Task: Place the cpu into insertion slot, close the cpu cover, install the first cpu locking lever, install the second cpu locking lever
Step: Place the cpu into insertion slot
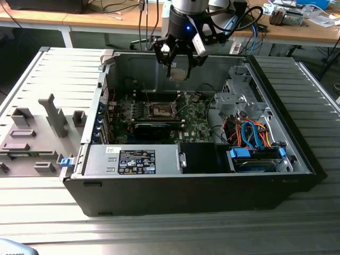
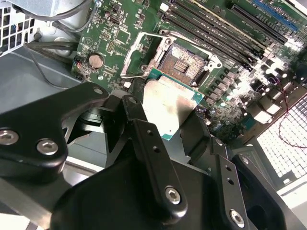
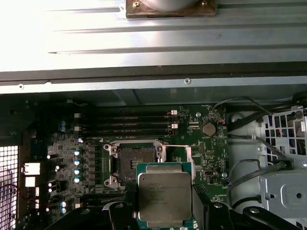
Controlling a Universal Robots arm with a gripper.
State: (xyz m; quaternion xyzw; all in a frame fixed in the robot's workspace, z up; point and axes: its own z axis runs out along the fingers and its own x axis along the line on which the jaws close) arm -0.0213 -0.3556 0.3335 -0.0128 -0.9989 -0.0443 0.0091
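Ext. view, nearest first: black PC case lies on its side, lid off, on a ribbed metal table. Just inside the near wall sits a silver power supply w/ a label. At its 3 o'clock is a drive bay w/ blue and orange cables. Outside the case, at its 9 o'clock, is a grey fixture tray.

Further in: green motherboard, w/ the black graphics card lying across it. At the card's 12 o'clock is the cpu socket; both wrist views show its contact field uncovered. In the first wrist view the cpu cover is swung open, lying just beside the socket.

Gripper hangs at the socket's 12 o'clock in the ext. view, up by the case's far wall and well apart from the board. Its black fingers pinch the cpu by two opposite edges. The chip's silvery top faces both wrist cams, green rim showing. The cpu is in the air, not touching socket or cover; in both wrist views it sits near the open socket.

Farthest back: wooden benches w/ cables and loose gear.
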